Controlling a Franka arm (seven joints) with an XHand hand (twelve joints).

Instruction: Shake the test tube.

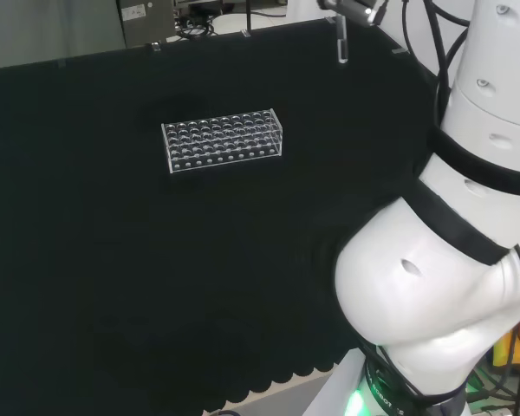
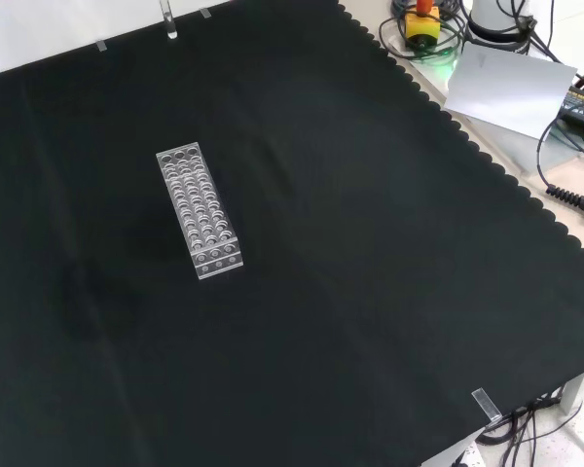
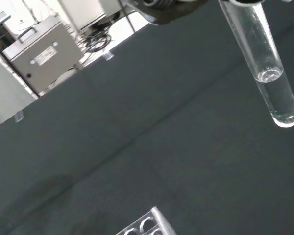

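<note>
Hanging high over the far side of the black cloth [image 2: 370,243], the clear glass test tube [image 3: 264,63] points its rounded end downward with a small amount of clear liquid in its lower part, as the wrist view shows. In the head view the tube [image 1: 341,39] appears as a pale vertical sliver below the hand [image 1: 351,9], at the top edge; only a scrap of the hand is visible, so I cannot tell how its fingers sit on the glass. The clear plastic test tube rack [image 1: 223,140], a long block of many round holes, stands on the cloth well apart from the tube, nearer the middle of the bench. The main risk, as I judge it, is the tube slipping out of the hold during a quick shake, since smooth glass gives little purchase, and falling to the cloth or onto the rack. A wide swing could also fling liquid out of the tube's upper end if that is uncapped, which I cannot see.
</note>
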